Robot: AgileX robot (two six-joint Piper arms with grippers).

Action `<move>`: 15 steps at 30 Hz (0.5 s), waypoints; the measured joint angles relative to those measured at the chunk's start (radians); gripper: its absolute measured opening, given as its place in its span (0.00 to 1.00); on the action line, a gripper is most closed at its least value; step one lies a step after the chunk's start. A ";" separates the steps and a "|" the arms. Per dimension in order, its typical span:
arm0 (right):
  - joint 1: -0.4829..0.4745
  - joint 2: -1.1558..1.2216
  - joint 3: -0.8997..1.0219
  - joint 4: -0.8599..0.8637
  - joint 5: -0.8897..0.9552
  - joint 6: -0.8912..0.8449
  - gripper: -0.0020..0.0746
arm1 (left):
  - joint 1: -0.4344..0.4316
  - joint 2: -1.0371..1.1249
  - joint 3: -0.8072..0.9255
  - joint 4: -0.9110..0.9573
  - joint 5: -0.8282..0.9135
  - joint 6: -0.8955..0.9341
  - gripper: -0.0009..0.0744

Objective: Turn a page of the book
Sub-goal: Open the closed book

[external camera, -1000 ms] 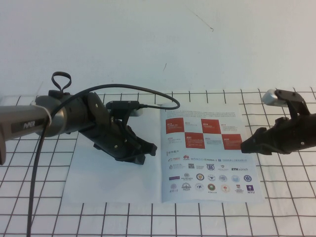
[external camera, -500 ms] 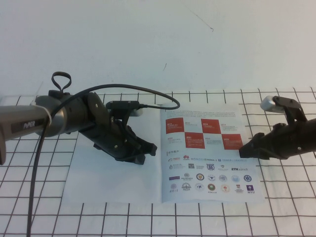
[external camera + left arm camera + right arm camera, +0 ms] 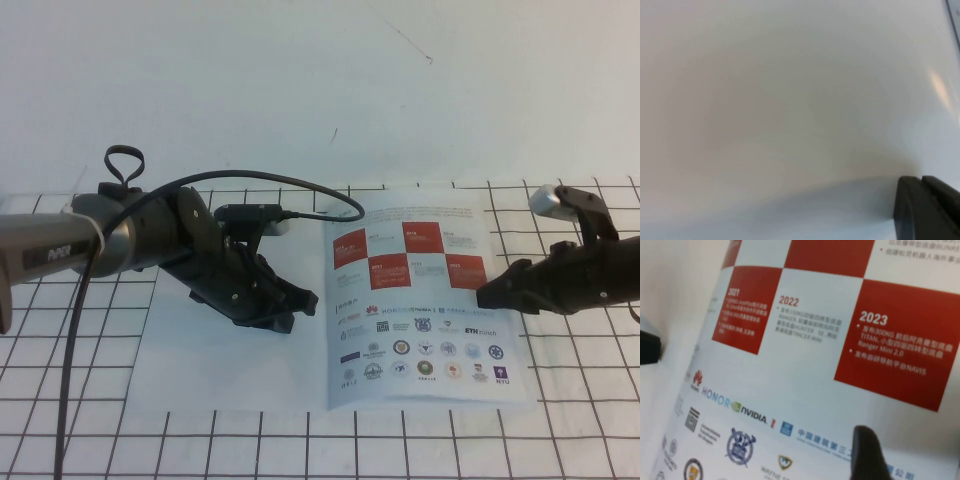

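1. The right gripper [image 3: 490, 296] reaches in from the right side of the scene, its tip at the right edge of the page [image 3: 420, 300], level with the checker's lower row. Its jaws stand spread wide; whether a finger lies under the sheet, I cannot tell.
2. In the right wrist view one dark fingertip [image 3: 867, 452] shows in front of the page [image 3: 805, 365], over the row of logos just below the red square marked 2023.
3. The page carries a red-and-white checker on its far half and rows of small logos on its near half. Its far right part stands lifted and bowed off the table [image 3: 560, 420], while its left edge stays at the spine.
4. The book [image 3: 230, 370] lies open on the black-gridded white table, the printed page on the right, a blank white sheet on the left.
5. The left gripper [image 3: 285, 310] rests down on that blank left sheet, near the spine, arm coming in from the left. Its jaws are together.
6. A black cable [image 3: 250, 180] arcs over the left arm.
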 joint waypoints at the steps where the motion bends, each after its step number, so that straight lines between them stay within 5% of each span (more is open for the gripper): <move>1: 0.000 0.000 0.000 0.006 0.007 -0.004 0.52 | 0.000 0.000 0.000 0.000 0.000 0.000 0.01; 15: 0.000 0.000 0.000 0.260 0.293 -0.213 0.52 | 0.000 0.000 0.000 0.000 0.000 0.000 0.01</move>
